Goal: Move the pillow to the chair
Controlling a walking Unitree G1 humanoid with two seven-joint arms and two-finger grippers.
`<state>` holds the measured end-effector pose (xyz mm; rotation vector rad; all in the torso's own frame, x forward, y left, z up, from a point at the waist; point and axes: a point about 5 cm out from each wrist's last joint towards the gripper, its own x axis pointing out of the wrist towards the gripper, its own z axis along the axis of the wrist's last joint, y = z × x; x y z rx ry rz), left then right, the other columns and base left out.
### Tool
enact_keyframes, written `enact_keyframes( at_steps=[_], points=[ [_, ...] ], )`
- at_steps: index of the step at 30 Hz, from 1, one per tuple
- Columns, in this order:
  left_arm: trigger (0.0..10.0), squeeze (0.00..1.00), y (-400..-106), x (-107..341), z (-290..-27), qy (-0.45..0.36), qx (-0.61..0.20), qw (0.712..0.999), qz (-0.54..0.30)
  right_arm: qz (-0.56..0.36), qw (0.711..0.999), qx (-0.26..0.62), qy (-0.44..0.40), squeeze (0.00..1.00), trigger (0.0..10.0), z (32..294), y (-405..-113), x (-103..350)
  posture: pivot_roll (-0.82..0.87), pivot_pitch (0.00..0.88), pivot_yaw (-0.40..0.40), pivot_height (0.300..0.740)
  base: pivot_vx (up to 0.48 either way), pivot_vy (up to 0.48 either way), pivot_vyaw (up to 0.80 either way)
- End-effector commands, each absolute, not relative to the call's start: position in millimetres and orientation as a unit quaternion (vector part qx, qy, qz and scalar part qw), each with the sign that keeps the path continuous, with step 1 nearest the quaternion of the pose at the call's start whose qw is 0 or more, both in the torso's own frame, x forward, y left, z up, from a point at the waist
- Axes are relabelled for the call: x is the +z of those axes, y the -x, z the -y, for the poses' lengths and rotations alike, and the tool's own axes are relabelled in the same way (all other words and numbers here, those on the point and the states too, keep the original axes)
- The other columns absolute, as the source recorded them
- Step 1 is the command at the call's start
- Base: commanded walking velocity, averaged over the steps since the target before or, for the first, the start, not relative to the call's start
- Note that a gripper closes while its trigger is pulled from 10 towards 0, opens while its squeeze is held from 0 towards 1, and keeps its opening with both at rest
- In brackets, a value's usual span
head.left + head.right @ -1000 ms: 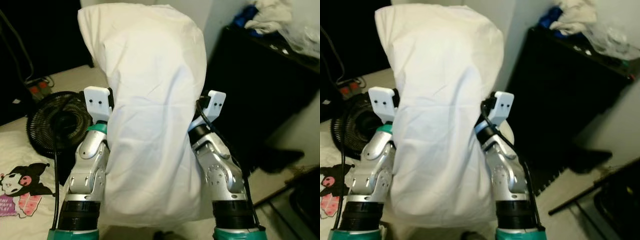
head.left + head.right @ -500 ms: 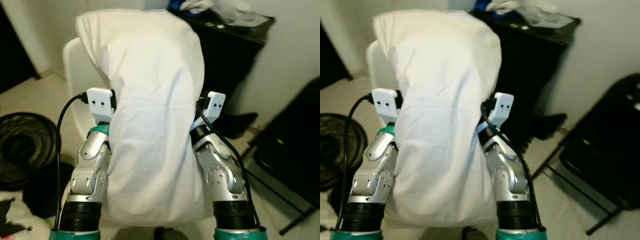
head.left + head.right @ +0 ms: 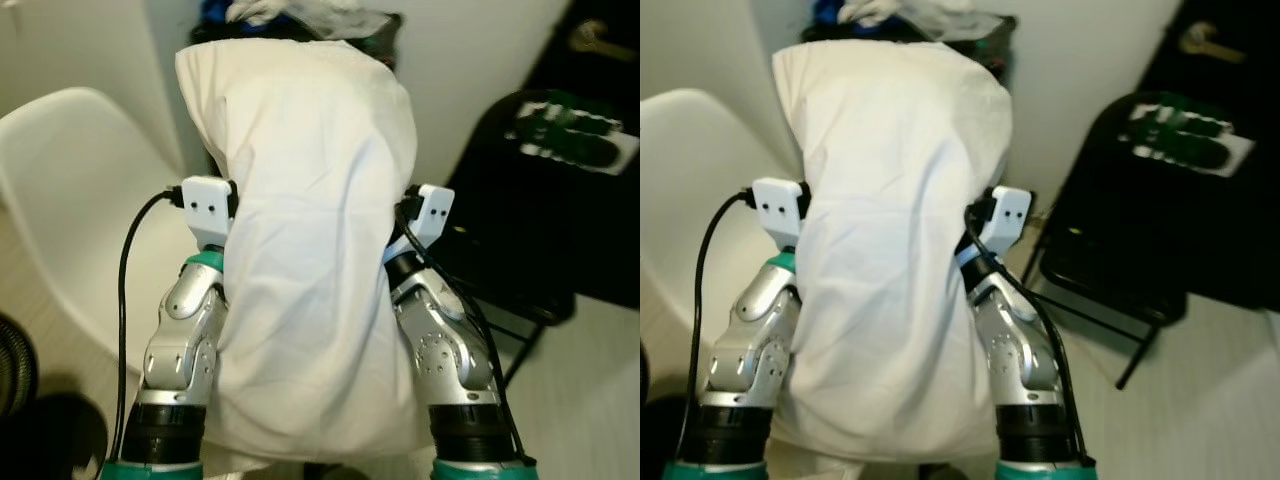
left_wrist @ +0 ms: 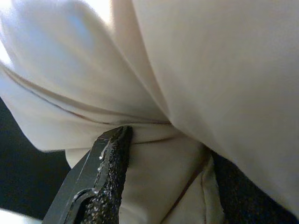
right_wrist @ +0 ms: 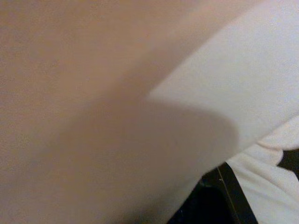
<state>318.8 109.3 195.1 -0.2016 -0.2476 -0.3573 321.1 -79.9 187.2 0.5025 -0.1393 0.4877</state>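
**Pillow carried, chair now in reach**

Pillow [image 3: 305,250] is off any surface, held upright between both forearms in front of the robot's chest. The left gripper [image 4: 154,186] has its two black fingers spread with a fold of pillowcase between them; whether they truly pinch it is hard to judge. The right gripper's fingers are buried behind the fabric, so I cannot tell how they stand.

The pick-up looks done; what remains is closing in on a seat and setting the pillow down. A white shell chair [image 3: 70,200] sits to the left, a black folding chair [image 3: 520,230] to the right.

A second ago a floor fan and a dark cabinet lay ahead; the head camera has since swung round to face the chairs, while the hold on the pillow looks unchanged.
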Motion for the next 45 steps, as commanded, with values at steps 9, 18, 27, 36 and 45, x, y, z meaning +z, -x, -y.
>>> enact_keyframes(
  at_steps=[9, 18, 27, 36, 45],
  points=[
    [10.0, 0.0, -311.8, 205.7, -67.2, 0.104, -0.285, 0.944, 0.128, 0.081, 0.914, 0.31, -0.248, 0.0, 10.0, 47.6, -314.8, 202.5, -0.01, 0.006, 0.044, 0.74, 0.0, 0.0, -0.8],
    [10.0, 0.0, -312.0, 206.2, -66.4, 0.103, -0.286, 0.944, 0.129, 0.081, 0.915, 0.31, -0.247, 0.0, 10.0, 48.8, -315.5, 202.2, -0.01, 0.004, 0.045, 0.74, 0.0, 0.0, -0.8],
    [10.0, 0.0, -313.3, 205.8, -69.1, 0.097, -0.283, 0.945, 0.13, 0.081, 0.914, 0.312, -0.247, 0.0, 10.0, 47.2, -315.7, 201.9, -0.01, 0.0, 0.042, 0.74, 0.0, 0.0, -0.8],
    [10.0, 0.0, -313.1, 203.2, -68.5, 0.092, -0.276, 0.948, 0.127, 0.08, 0.914, 0.314, -0.246, 0.0, 10.0, 47.0, -314.6, 201.3, -0.01, 0.0, 0.041, 0.74, 0.0, 0.0, -0.8],
    [10.0, 0.0, -314.7, 201.5, -69.6, 0.089, -0.263, 0.953, 0.124, 0.077, 0.914, 0.316, -0.243, 0.0, 10.0, 46.3, -313.7, 199.0, -0.01, 0.0, 0.038, 0.74, 0.0, 0.0, -0.71]
  ],
)
